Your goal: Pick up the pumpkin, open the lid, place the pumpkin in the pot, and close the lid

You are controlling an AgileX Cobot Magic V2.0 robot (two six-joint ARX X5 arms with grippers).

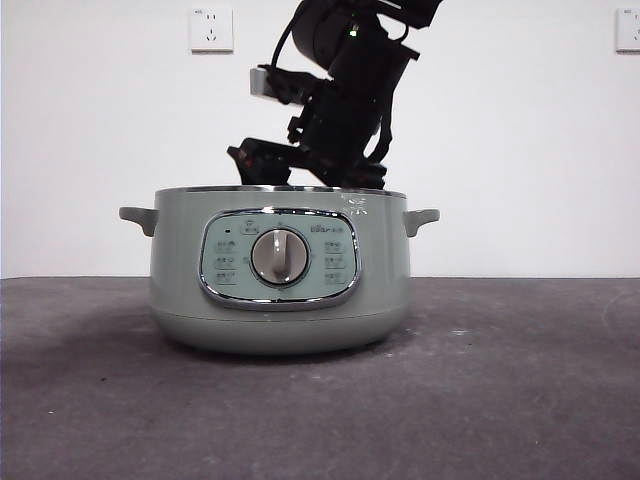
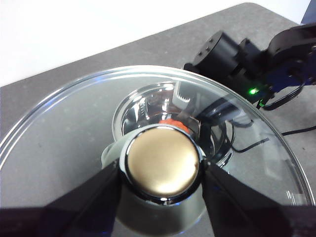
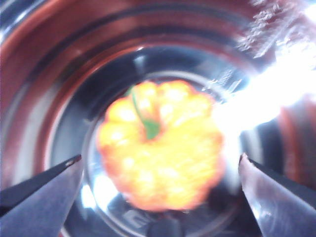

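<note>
The sage-green pot (image 1: 280, 270) stands open on the table, without its lid. My right arm (image 1: 340, 110) reaches down into it from above. My right gripper (image 3: 160, 158) is open inside the pot (image 3: 44, 98), one jaw on each side of the orange pumpkin (image 3: 160, 145), which rests on the steel bottom with its green stem up; the jaws do not touch it. My left gripper (image 2: 163, 170) is shut on the knob (image 2: 163, 163) of the glass lid (image 2: 64, 128) and holds it above the pot. Through the glass a bit of the pumpkin (image 2: 173, 123) shows. The lid is out of the front view.
The grey table (image 1: 520, 380) runs to a white wall with a socket (image 1: 211, 28) at the upper left and another (image 1: 628, 28) at the upper right. The right arm (image 2: 237, 54) and its cable lie beyond the lid.
</note>
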